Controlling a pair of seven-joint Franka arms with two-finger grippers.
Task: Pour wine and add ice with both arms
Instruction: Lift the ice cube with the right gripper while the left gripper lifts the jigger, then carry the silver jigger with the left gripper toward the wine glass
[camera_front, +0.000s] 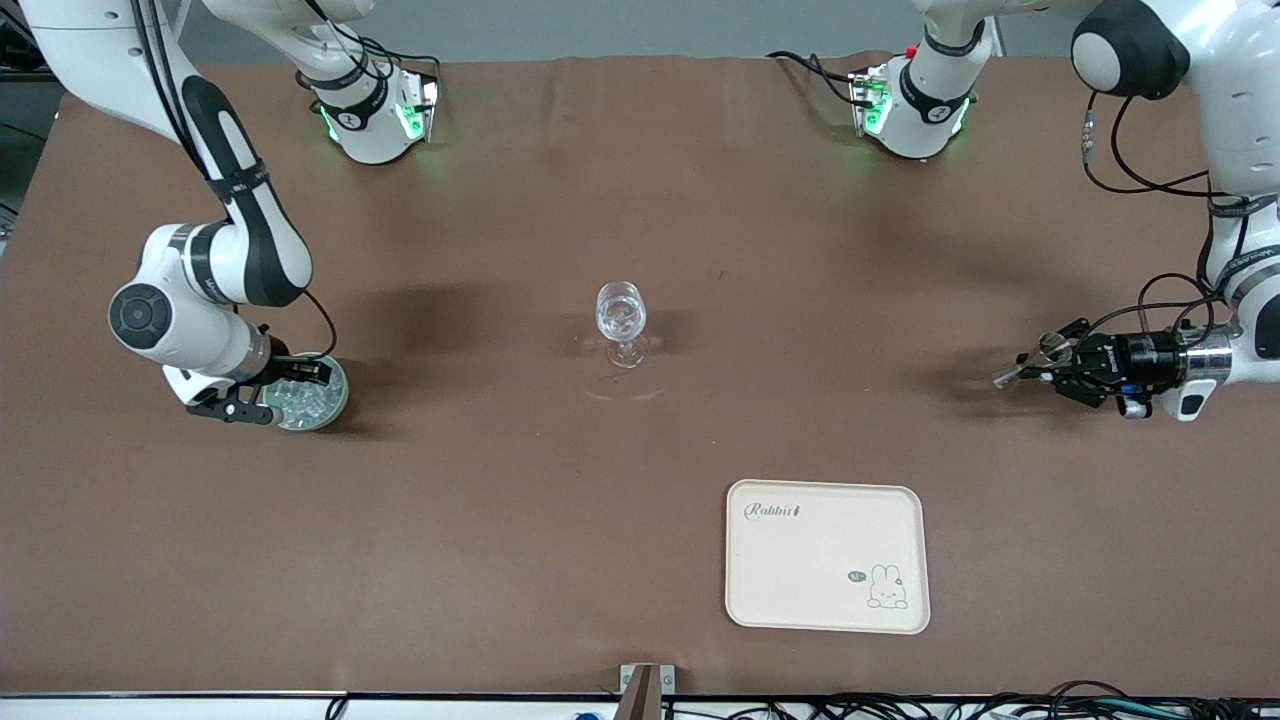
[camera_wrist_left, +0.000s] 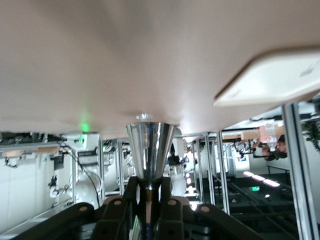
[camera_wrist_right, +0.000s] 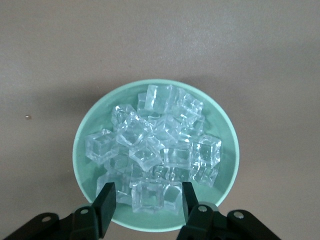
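Observation:
A clear stemmed wine glass (camera_front: 621, 315) stands upright at the table's middle. A pale green bowl (camera_front: 341, 392) heaped with clear ice cubes (camera_front: 305, 402) sits toward the right arm's end. My right gripper (camera_front: 290, 384) is open just over the bowl. In the right wrist view its fingers (camera_wrist_right: 106, 202) straddle one cube of the ice (camera_wrist_right: 155, 150) near the bowl's rim (camera_wrist_right: 233, 150), without pinching it. My left gripper (camera_front: 1062, 362) is shut on a shiny cone-shaped metal cup (camera_front: 1040, 352), held sideways above the table at the left arm's end. The left wrist view shows the cup (camera_wrist_left: 149, 150) between the gripper's (camera_wrist_left: 150, 196) jaws.
A cream tray (camera_front: 825, 555) with a rabbit print lies nearer the front camera than the glass, toward the left arm's end; it also shows in the left wrist view (camera_wrist_left: 270, 80). The brown table (camera_front: 500, 520) is otherwise bare. Both arm bases stand along the back edge.

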